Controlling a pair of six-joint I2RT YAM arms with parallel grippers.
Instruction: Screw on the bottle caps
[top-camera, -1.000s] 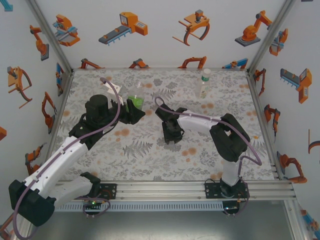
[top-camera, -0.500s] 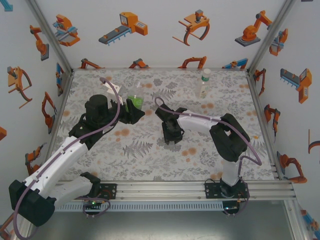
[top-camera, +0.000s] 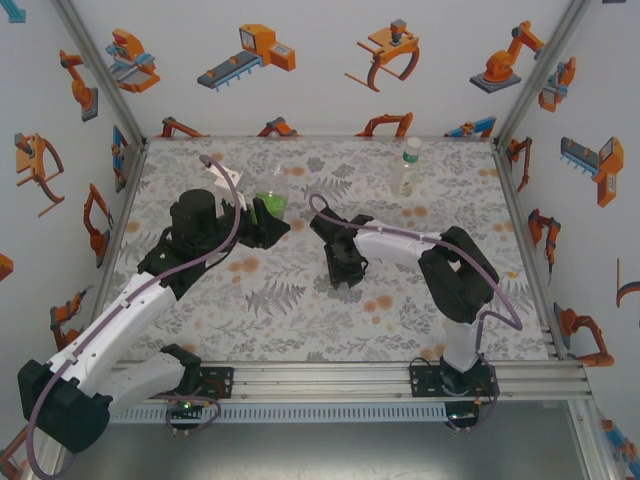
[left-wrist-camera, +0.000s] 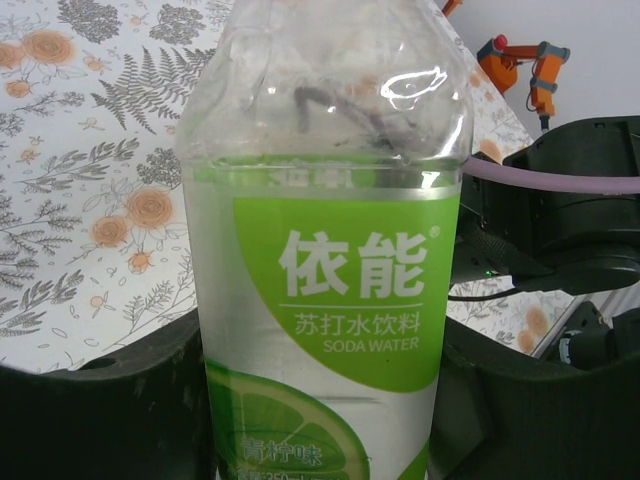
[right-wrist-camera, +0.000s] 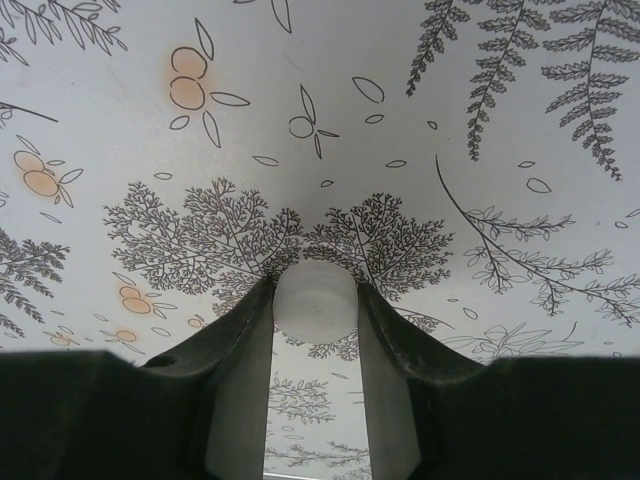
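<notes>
One white cap, between right pincer tips (touching both)

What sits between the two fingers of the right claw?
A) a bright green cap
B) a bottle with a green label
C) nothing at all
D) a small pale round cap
D: in the right wrist view, the right claw has its fingers pressed on both sides of a small pale round cap. The bottle with the green label is in the left claw.
</notes>
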